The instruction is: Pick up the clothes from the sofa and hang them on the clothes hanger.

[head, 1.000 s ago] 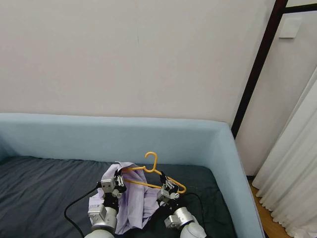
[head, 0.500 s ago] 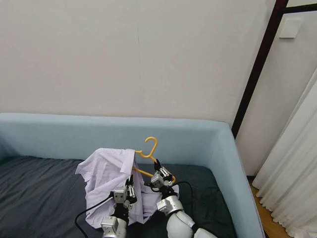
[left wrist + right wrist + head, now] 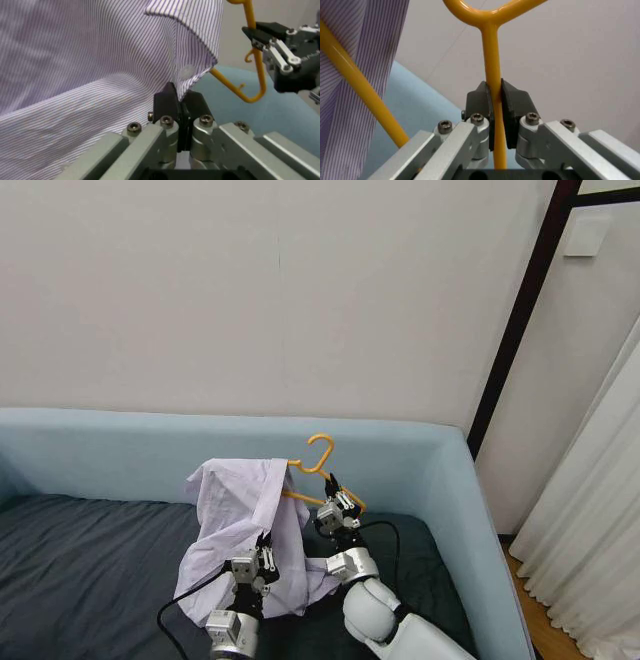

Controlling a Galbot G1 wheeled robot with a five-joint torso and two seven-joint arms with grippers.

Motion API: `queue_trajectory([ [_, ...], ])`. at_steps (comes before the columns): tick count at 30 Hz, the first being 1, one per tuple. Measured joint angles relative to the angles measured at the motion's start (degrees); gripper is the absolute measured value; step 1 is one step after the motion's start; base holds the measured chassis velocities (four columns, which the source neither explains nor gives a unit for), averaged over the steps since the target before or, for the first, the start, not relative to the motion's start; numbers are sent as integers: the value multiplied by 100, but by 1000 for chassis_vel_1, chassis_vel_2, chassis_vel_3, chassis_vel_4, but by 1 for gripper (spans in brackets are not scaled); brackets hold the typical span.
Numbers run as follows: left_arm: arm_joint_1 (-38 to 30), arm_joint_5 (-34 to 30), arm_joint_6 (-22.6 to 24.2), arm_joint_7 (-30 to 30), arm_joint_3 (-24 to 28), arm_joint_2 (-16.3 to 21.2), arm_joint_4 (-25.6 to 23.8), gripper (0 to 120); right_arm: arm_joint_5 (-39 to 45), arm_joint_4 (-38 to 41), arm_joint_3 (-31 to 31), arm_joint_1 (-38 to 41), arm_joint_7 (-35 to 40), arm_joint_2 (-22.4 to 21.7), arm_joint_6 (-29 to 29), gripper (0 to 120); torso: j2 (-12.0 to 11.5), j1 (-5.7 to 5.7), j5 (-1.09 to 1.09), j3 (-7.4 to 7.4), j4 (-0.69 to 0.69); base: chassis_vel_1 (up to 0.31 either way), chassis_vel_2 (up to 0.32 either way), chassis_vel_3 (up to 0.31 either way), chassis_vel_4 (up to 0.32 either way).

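A pale purple striped shirt (image 3: 240, 520) hangs draped over one arm of a yellow hanger (image 3: 318, 470), held up above the sofa seat. My right gripper (image 3: 337, 510) is shut on the hanger's bar (image 3: 492, 90) just under its hook. My left gripper (image 3: 260, 558) is lower, in front of the shirt, shut on the shirt's edge (image 3: 195, 75) near the collar. In the left wrist view the hanger (image 3: 250, 60) and the right gripper (image 3: 287, 56) appear beyond the cloth.
The sofa has a dark grey seat (image 3: 80, 570) and a light blue back and side wall (image 3: 450, 510). A plain wall rises behind it. A dark door frame (image 3: 515, 330) and white curtains (image 3: 600, 540) stand at the right.
My right gripper has risen, and both grippers have shifted right with the hanger and shirt. The shirt now hangs higher and longer off the hanger instead of lying bunched near the seat.
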Motion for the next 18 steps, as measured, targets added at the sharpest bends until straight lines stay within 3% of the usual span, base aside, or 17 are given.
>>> queue_trajectory([
  [9, -515, -123, -257, 138, 421, -391, 572, 0, 19, -94, -124, 205, -60, -110, -30, 5, 0, 0, 0, 0, -1, 0, 0, 0, 0],
  [18, -990, 342, -132, -209, 631, -916, 1435, 0, -166, 134, -87, 60, -263, -333, -644, 5, 0, 0, 0, 0, -1, 0, 0, 0, 0],
])
